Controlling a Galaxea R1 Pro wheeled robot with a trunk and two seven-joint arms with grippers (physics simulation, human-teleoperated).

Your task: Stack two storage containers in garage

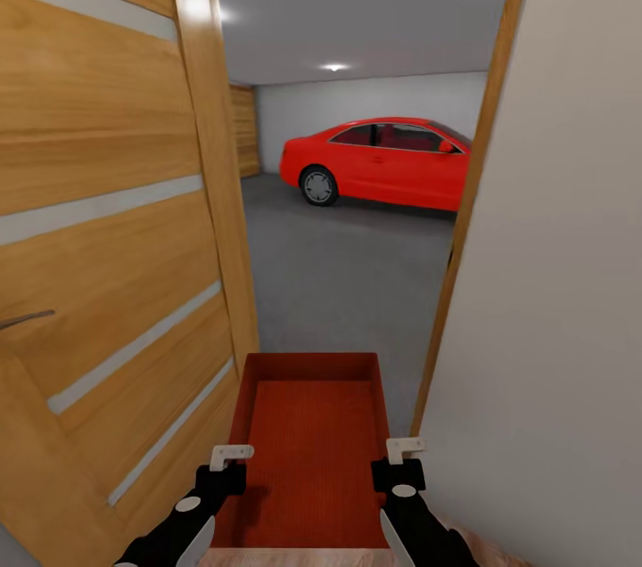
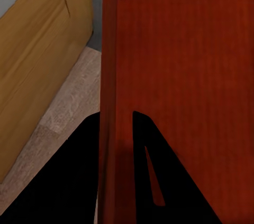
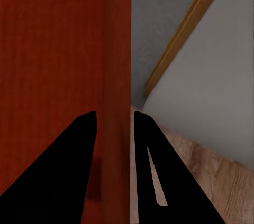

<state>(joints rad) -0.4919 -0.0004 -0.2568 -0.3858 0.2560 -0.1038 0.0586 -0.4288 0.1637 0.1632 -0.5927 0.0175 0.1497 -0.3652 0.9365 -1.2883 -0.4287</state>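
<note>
I hold one orange-red storage container low in front of me, level, its ribbed bottom showing and nothing inside. My left gripper is shut on its left wall, with the fingers straddling that wall. On the opposite wall my right gripper is shut in the same way. The left gripper and right gripper each have one finger inside the bin and one outside. Ahead, through a doorway, lies the garage with its grey concrete floor.
An open wooden panel door stands close on my left. The wooden door frame and a white wall are close on my right. A red car is parked at the far side. Light wood planks lie under the bin.
</note>
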